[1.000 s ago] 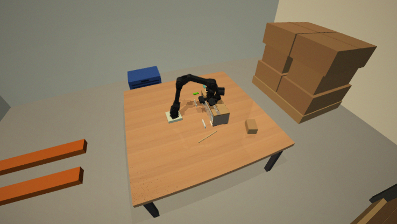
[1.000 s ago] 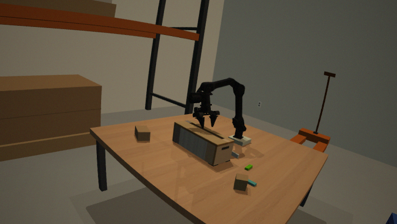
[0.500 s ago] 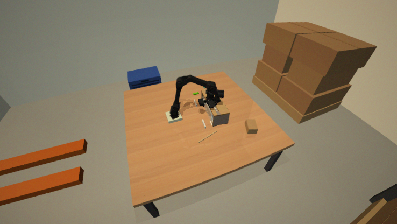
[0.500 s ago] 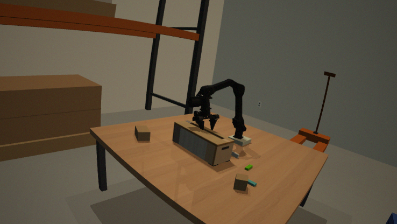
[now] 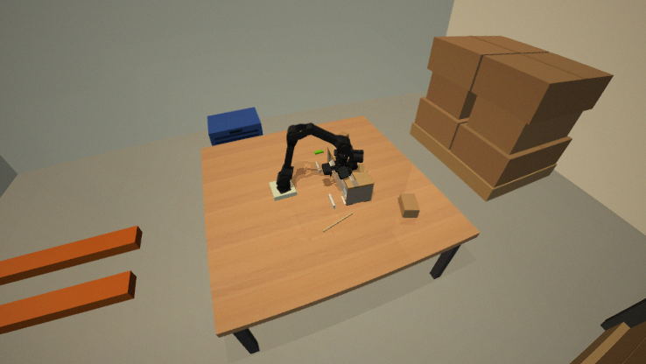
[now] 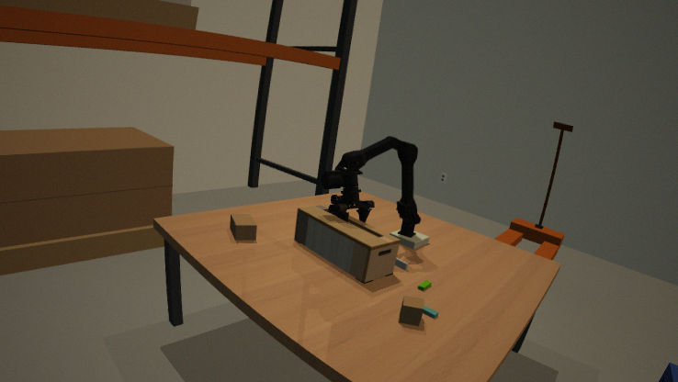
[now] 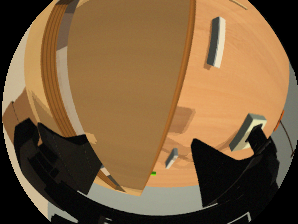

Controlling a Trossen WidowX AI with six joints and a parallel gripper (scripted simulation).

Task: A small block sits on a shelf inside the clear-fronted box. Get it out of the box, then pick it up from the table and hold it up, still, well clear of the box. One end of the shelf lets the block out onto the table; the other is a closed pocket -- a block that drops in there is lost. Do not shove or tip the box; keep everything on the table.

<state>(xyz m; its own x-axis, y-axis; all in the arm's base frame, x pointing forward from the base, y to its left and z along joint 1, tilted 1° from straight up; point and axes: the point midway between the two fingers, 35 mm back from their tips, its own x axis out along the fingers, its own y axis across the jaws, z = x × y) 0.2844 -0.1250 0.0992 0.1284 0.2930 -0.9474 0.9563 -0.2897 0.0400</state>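
Observation:
The box (image 5: 354, 183) is a long cardboard case in the middle of the table, and it also shows in the exterior view (image 6: 348, 241). My gripper (image 6: 352, 213) is open and empty. It points down, close over the box top near the end far from the handle cut-out. In the wrist view the box top (image 7: 127, 76) fills the space between my fingers, and one long edge runs just inside the right finger. The small block is not visible in any view. A narrow slot (image 6: 355, 222) runs along the box top.
A green piece (image 6: 424, 285) lies beyond the box's handle end. A small cardboard cube (image 6: 412, 310) with a teal block (image 6: 430, 312) stands near it. Another cube (image 5: 409, 205), a thin stick (image 5: 337, 222) and a white bar (image 5: 332, 200) lie nearby. The arm's base (image 5: 283, 190) is close by.

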